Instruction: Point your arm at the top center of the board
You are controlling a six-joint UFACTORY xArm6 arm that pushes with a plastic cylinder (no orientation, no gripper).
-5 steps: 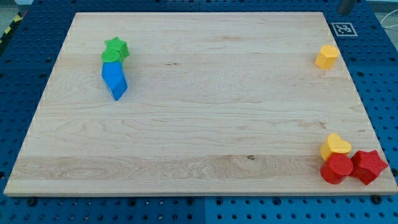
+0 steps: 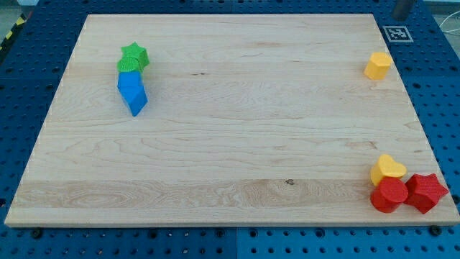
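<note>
The wooden board fills the view. My tip shows as a dark stub at the view's top right corner, just off the board's top right edge, above the yellow hexagonal block. It touches no block. A green star block sits on the upper left, with a second green block against it. Two blue blocks lie just below them. At the bottom right a yellow heart block, a red round block and a red star block are bunched together.
A black-and-white marker tag sits beside the board's top right corner. Blue perforated table surrounds the board on all sides.
</note>
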